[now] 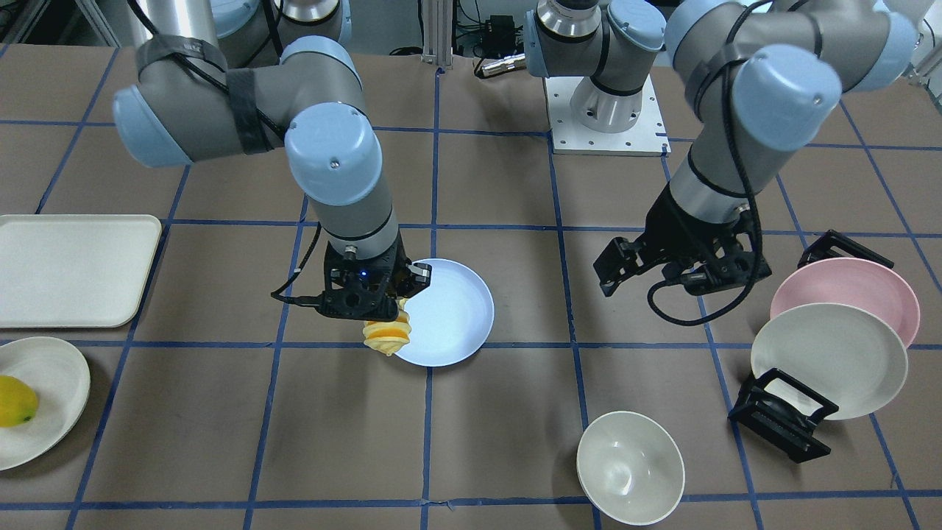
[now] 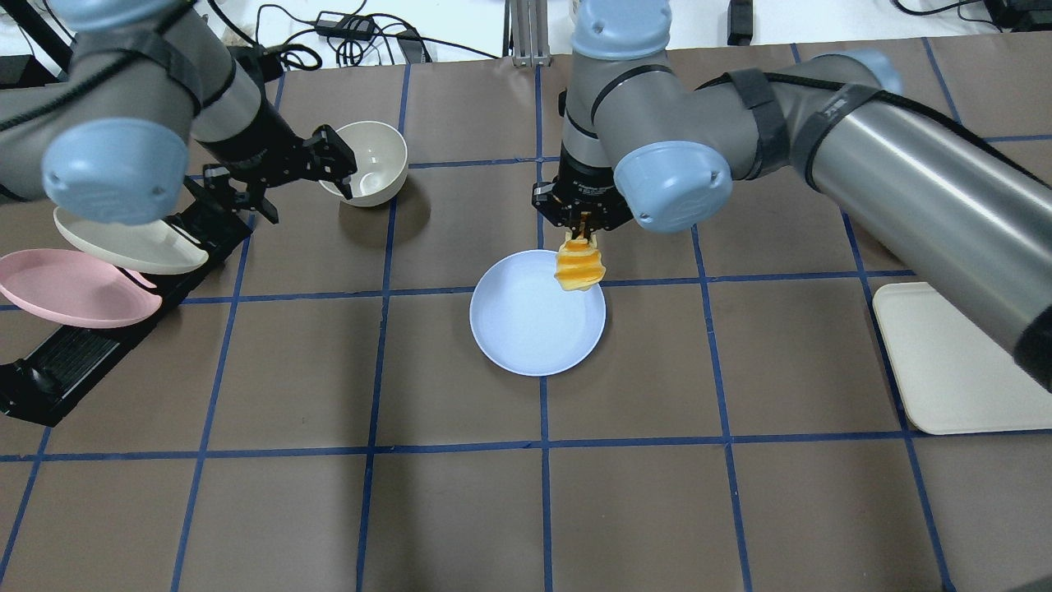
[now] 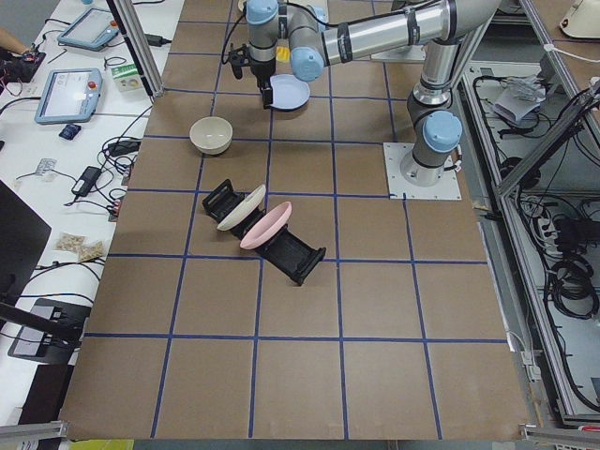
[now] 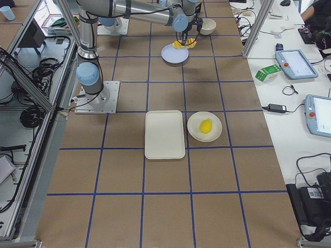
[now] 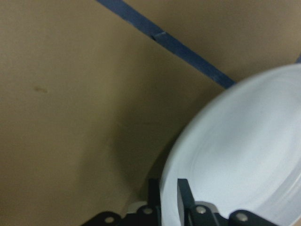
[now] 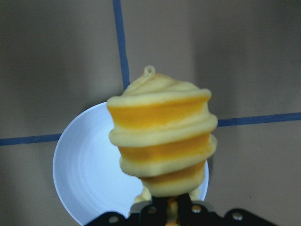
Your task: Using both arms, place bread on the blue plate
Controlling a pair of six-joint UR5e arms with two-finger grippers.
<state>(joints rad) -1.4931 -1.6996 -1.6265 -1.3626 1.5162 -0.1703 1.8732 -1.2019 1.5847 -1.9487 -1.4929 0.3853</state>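
— What do we see of the bread (image 2: 579,267)?
— Ridged, orange-banded, pale-sided. Our right pincer (image 2: 582,228) clamps one end, so it hangs over the blue plate's (image 2: 526,337) rim. Our left pincer (image 2: 343,168), fingers (image 5: 184,200) wide open, grips nothing near the bowl (image 2: 376,156).

We see the bread (image 2: 579,267), a ridged loaf of orange bands with pale yellow edges, hanging on end from the right gripper (image 2: 582,220), whose fingers pinch its upper end. It hangs above the blue plate (image 2: 526,333), over the far part of the plate's rim on the robot's right side. The plate is pale, round and shallow-rimmed, and lies flat. The left gripper (image 2: 335,164) hangs well to the left of the plate, its fingers wide open, holding nothing.
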